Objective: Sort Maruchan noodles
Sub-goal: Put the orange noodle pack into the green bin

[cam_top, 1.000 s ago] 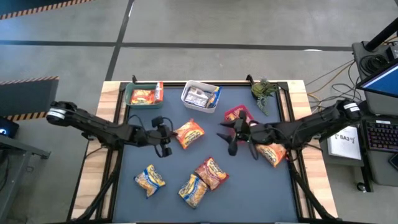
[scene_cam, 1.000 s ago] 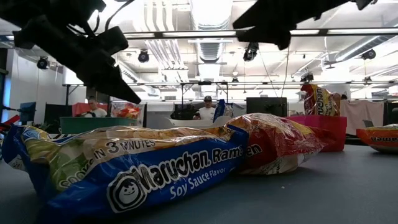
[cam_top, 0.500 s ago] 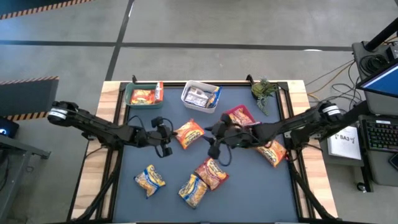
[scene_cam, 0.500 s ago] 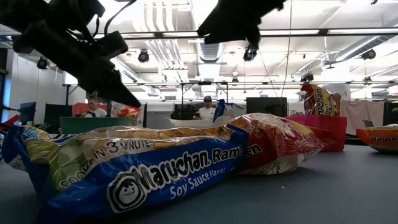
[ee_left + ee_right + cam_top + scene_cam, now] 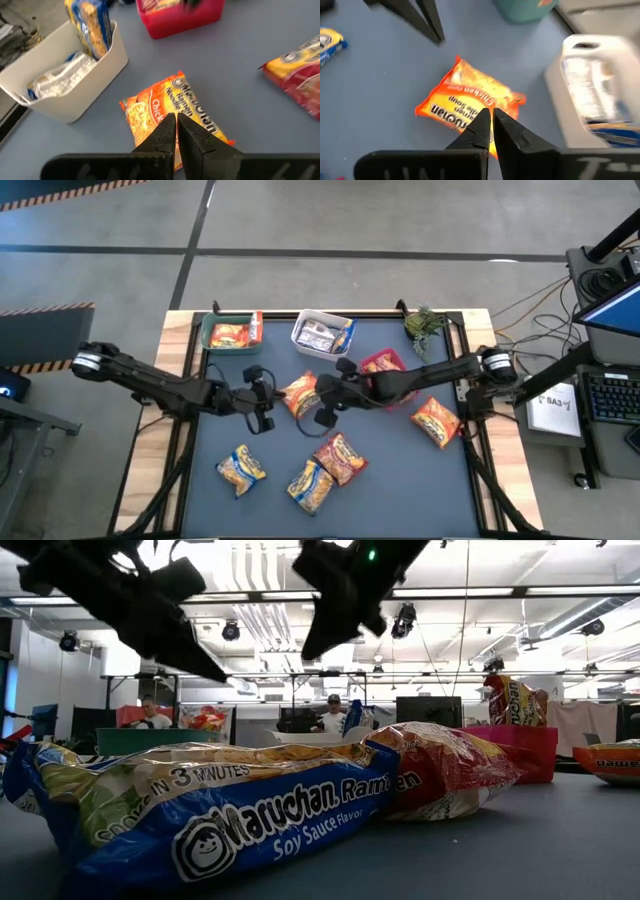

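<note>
Both grippers are clenched and hold nothing; the right gripper [image 5: 322, 417] and the left gripper [image 5: 268, 423] hang beside the orange noodle packet [image 5: 304, 394] near the table [image 5: 400, 480] middle

You're in an open lab or workshop hall: exposed ceiling ducts [image 5: 338, 580] and strip lights overhead, people [image 5: 331, 715] seated at monitors [image 5: 429, 710] behind the tabletop [image 5: 400, 480], concrete floor [image 5: 300, 220] with hazard-striped tape [image 5: 45, 310].

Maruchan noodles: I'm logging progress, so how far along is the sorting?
Done: packets already sit in the green bin, white bin and red bin. In hand: nothing; the shut right claw and shut left claw flank the orange packet. Left: five loose packets on the table.
</note>
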Available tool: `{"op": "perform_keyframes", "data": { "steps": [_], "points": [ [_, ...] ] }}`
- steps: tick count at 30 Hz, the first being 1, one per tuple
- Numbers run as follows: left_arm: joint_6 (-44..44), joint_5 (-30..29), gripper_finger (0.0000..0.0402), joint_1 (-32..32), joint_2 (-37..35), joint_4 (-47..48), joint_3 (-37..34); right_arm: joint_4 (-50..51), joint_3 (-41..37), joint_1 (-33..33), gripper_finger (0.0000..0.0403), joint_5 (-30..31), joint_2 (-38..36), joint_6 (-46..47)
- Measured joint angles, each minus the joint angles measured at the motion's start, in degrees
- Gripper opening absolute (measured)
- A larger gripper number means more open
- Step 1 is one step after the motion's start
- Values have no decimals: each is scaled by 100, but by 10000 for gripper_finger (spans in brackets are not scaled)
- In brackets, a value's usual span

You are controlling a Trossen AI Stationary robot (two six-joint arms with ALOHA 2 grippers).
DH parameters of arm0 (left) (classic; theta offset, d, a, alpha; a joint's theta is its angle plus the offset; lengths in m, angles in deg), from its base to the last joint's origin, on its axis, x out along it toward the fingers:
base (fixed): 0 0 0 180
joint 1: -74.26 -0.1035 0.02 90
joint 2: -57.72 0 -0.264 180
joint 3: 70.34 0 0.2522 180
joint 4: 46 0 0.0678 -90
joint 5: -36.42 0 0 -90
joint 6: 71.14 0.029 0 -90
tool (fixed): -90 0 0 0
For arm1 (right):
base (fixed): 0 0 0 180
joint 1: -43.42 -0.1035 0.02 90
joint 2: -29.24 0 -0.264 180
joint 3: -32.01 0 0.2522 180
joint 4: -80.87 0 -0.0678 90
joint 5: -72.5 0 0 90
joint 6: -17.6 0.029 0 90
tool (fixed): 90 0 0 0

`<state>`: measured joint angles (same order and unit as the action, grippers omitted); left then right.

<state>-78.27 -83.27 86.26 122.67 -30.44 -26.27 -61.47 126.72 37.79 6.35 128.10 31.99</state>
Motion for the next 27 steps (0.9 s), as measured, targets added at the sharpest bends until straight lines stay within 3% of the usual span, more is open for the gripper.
{"op": "perform_keyframes", "data": {
  "steps": [3, 12, 18, 27],
  "points": [
    [-104, 0, 0, 114, -234, 373, 83, -49, 11, 277, 9, -553, 207, -52],
    [-682, -7, 0, 296, -699, 1029, 95, -56, 22, 827, 9, -799, 959, -148],
    [-763, -20, 0, 296, -761, 1126, 95, -59, 42, 884, 9, -823, 1336, -121],
    [-904, -126, 0, 296, -784, 1074, 95, -336, 44, 589, 9, -1638, 1468, -29]
  ]
}}
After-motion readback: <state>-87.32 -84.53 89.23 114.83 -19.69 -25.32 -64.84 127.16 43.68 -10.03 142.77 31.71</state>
